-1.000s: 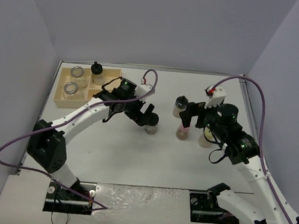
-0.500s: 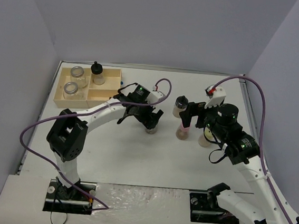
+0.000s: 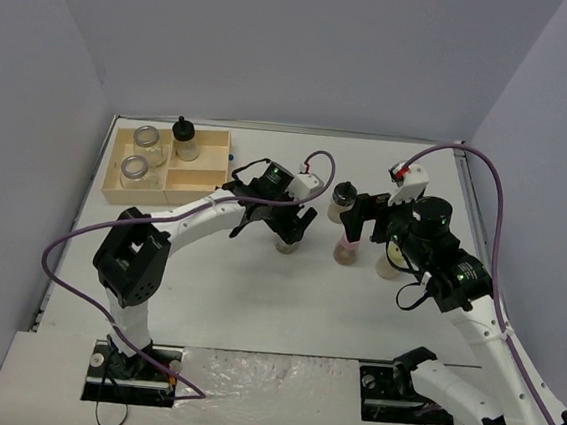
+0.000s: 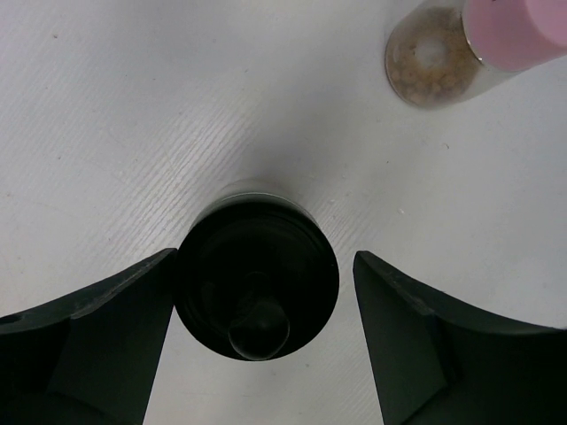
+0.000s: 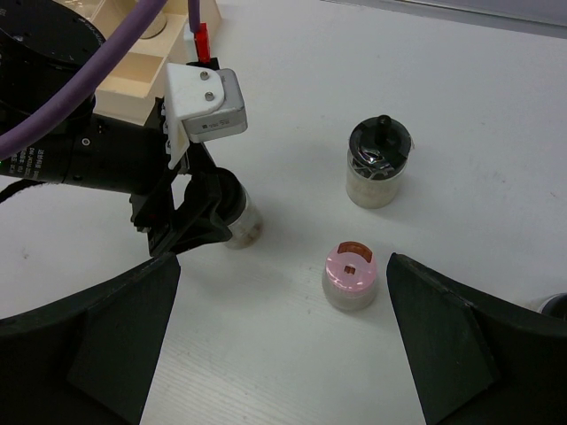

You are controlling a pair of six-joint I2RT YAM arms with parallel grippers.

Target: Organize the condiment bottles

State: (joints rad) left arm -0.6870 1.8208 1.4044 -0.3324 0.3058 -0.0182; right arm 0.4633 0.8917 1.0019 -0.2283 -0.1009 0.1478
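l gripper (image 3: 289, 225) sat straight over the black-capped jar (image 4: 257, 274), which stood upright on the bench. jaws were half-wide either side of the cap, one finger touching, gap on the other, so imo no grip yet. r gripper (image 5: 283, 341) was wide and farther off, above the pink-capped jar (image 5: 351, 276). tray (image 3: 198, 177) lay beyond, back-left.

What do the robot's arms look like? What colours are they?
The left arm and right arm are white tubes with chunky black joints. A purple cable loops along each. Little green lights glow near the wrists, and the fingers are wedge-shaped and black.
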